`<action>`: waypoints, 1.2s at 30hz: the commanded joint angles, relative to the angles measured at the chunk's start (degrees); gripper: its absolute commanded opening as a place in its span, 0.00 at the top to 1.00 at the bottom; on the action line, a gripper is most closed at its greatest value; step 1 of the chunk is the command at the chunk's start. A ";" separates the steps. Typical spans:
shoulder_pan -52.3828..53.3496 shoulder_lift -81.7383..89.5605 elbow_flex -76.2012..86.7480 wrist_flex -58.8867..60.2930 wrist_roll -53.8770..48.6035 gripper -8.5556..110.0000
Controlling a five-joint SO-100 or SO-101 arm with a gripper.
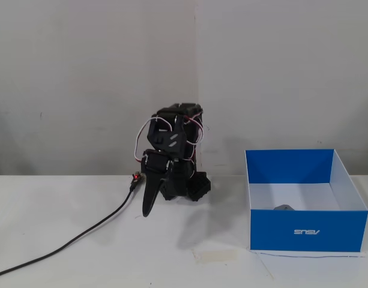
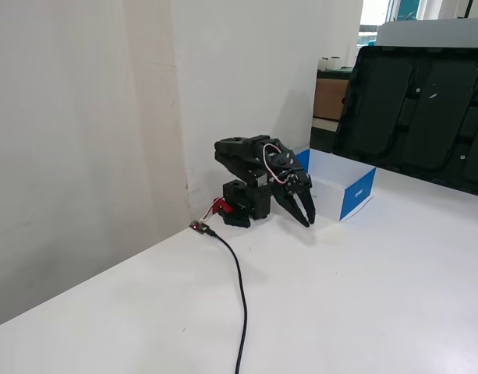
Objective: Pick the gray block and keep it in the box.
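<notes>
Gray block (image 1: 284, 207): lying inside the box (image 1: 307, 231) at lower right of a fixed view, well right of the 1 gripper (image 1: 149, 207), fingers slightly spread, empty, pointing down at centre frame.

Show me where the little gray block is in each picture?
Front fixed view: the gray block lies inside the blue box, low against its front wall.
Side fixed view: block not visible; the box's walls hide it.
Shared landmark: the blue box beside the arm.
</notes>
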 commanded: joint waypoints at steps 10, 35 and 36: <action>-1.85 25.05 11.34 8.79 3.08 0.93; 0.09 25.14 14.85 10.81 5.54 0.93; 0.00 25.14 14.85 10.81 5.54 0.93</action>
